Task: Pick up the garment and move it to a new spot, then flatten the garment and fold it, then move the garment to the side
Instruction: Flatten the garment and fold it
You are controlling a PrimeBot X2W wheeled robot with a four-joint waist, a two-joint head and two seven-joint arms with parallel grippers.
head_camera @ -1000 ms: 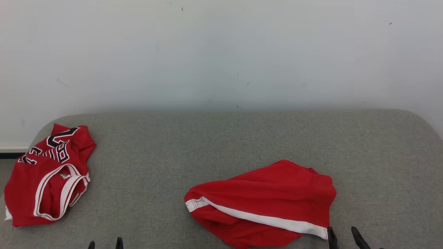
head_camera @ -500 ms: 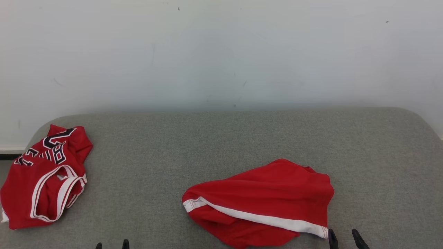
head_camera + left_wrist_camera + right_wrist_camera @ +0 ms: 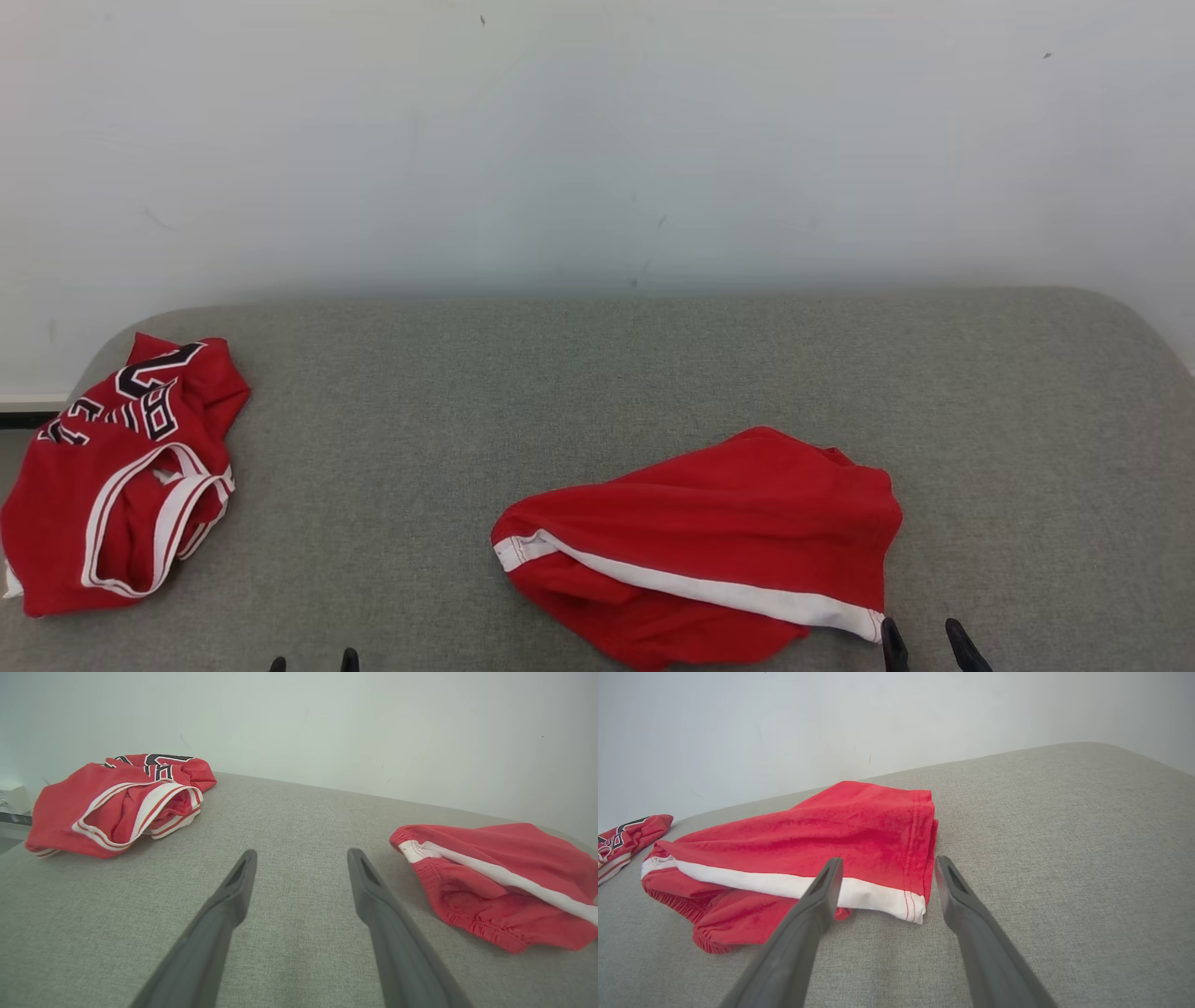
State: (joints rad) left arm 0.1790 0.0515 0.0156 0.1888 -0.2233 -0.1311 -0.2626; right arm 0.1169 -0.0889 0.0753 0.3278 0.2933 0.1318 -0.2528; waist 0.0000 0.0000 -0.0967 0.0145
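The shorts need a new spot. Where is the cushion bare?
Bare cushion: the wide middle between jersey and shorts, the strip behind both toward the wall, and the right end past the shorts. Crowded: the left end under the jersey, and front right, where the right gripper hangs beside the shorts' hem.

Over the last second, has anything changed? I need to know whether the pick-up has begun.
The left gripper edged slightly to its right along the head view's bottom edge; the small shift of the whole picture is the camera's. Nothing was taken or let go: both grippers are open, the right gripper by the red shorts. Shorts and red jersey lie unchanged on the grey cushion.
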